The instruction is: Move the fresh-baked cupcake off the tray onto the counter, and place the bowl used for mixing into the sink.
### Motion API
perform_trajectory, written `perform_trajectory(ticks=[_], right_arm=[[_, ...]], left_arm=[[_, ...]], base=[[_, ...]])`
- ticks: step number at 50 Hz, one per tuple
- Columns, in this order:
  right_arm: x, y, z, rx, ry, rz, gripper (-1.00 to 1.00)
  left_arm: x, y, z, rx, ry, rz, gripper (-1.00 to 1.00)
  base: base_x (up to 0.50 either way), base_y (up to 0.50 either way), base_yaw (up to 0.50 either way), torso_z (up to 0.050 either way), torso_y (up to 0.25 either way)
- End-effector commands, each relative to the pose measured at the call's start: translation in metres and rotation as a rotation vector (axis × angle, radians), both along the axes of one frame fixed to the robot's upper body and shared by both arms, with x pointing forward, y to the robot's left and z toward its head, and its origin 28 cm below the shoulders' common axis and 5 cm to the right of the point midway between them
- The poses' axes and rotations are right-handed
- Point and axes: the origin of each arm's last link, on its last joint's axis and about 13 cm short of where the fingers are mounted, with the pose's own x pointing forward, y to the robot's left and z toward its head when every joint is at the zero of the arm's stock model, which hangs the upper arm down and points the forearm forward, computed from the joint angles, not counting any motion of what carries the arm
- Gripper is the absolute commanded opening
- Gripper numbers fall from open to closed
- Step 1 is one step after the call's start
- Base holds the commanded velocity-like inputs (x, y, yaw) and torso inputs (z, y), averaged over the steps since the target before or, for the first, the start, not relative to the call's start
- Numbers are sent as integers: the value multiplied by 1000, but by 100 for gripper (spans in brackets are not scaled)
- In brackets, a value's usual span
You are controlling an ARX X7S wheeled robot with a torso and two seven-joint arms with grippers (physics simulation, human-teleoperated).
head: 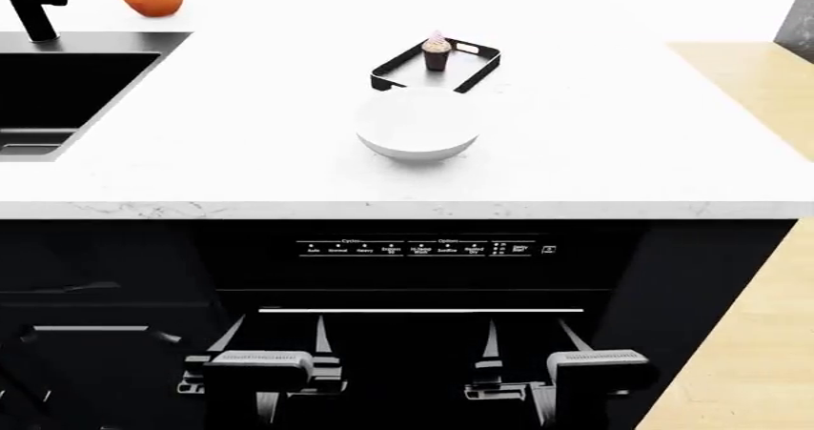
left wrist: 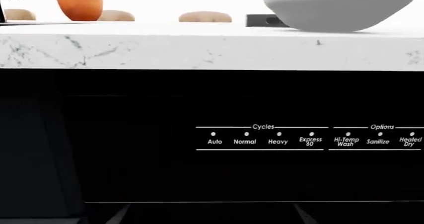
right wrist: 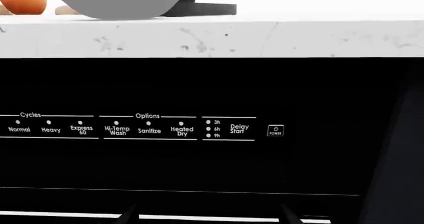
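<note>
1. Both arms are seen parked low in front of the dishwasher, below the counter (head: 611,153); the left gripper (head: 261,392) and right gripper (head: 535,392) are each shown with fingers spread and nothing held

2. The cupcake (head: 437,52) is pictured upright on the tray (head: 478,72), set far back at centre, with the bowl (head: 417,125) just on the tray's near side and the sink (head: 64,87) at far left

3. Neither item appears to have been moved yet, so the opening reach is judged to be the step in hand

4. An arm would best be raised clear of the counter's front edge first, then carried over the bowl rather than through it

5. The small cupcake is best pinched low at the wrapper, the frosting spared, and lifted straight up over the tray rim
</note>
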Motion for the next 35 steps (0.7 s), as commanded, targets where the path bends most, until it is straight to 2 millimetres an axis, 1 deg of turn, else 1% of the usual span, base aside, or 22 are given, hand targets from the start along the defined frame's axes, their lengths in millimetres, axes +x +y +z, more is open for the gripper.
perform_trajectory(ticks=[1, 4, 12, 24, 26, 27, 28, 29, 30, 31, 32, 33, 34, 35], right_arm=[[0, 1, -1, -13, 0, 0, 100], [0, 1, 1, 1, 3, 8, 100], [1, 0, -1, 4, -3, -1, 100], [0, 1, 1, -4, -10, 1, 100], [0, 1, 4, -19, -17, -6, 100], [-3, 1, 12, -7, -53, -3, 100], [-5, 0, 18, -18, -69, -20, 100], [-5, -2, 21, -45, -73, -26, 100], [-7, -3, 27, -37, -73, -13, 100], [-8, -4, 31, -43, -87, -14, 100], [-10, -5, 43, -59, -105, -9, 100], [-12, -5, 50, -97, -130, 3, 100], [-16, -6, 67, -107, -169, 11, 100], [-19, -8, 84, -113, -197, 1, 100]], left_arm=[[1, 1, 0, 1, 0, 1, 100], [0, 1, 0, -1, 0, 2, 100], [1, 1, -1, -1, 1, 1, 100], [0, 1, 0, -5, 6, 1, 100], [0, 1, 1, 8, 11, 8, 100], [0, 1, 4, -16, 9, 7, 100], [0, 1, 6, 1, 9, 12, 100], [-1, 1, 7, 4, 7, 12, 100], [-2, 1, 17, -13, -4, 4, 100], [-3, 1, 22, -9, -13, -1, 100], [-6, 1, 34, 4, -29, -38, 100], [-6, 1, 38, 28, -37, -49, 100], [-6, 2, 52, 35, -63, -55, 100], [-6, 3, 70, 31, -84, -59, 100]], base=[[0, 0, 0, 0, 0], [0, -112, 0, 0, 0], [0, -470, 0, 0, 0], [0, -47, 0, 0, 0], [0, 0, 0, 0, 0], [0, 0, 0, 0, 0], [0, 0, 0, 0, 0], [0, 0, 0, 0, 0], [0, 0, 0, 0, 0], [0, 0, 0, 0, 0], [0, 0, 0, 0, 0], [0, 0, 0, 0, 0], [0, 0, 0, 0, 0], [0, 0, 0, 0, 0]])
